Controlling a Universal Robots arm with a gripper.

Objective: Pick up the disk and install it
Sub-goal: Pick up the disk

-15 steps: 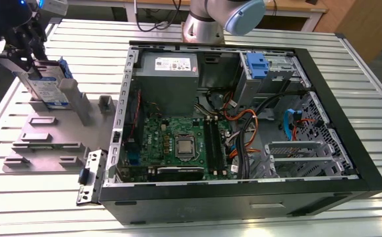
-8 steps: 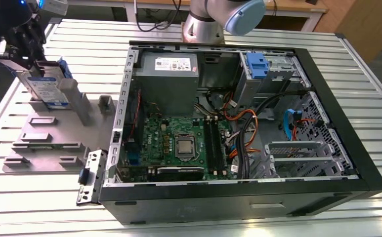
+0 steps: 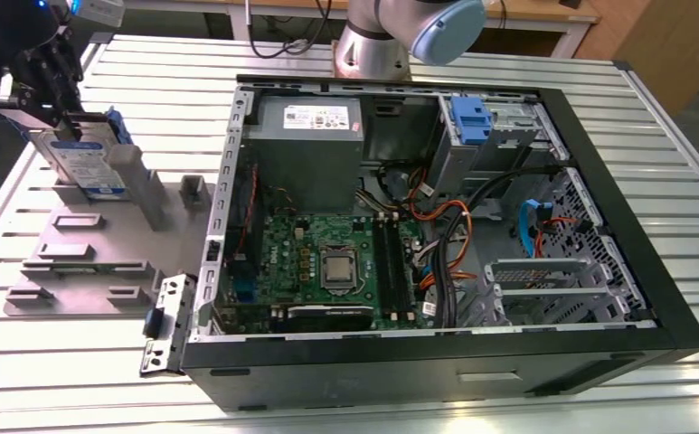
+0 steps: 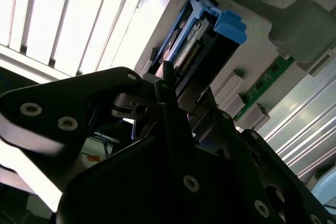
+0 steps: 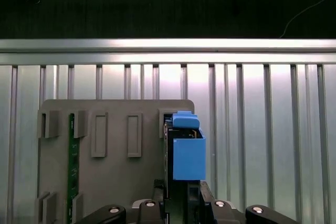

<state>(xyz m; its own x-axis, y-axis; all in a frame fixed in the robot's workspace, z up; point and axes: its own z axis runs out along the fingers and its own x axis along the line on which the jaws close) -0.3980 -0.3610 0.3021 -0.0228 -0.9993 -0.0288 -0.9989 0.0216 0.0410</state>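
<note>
In the exterior view the gripper (image 3: 66, 127) pinches the upright disk (image 3: 88, 167) at its twelve o'clock, with the computer case (image 3: 385, 366) at three o'clock.

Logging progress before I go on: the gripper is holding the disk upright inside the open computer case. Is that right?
Not quite. The gripper does hold the disk upright, but not inside the open computer case. The disk is outside it, at the grey fixture on the exterior view's left of the case. The exterior view shows this.
</note>
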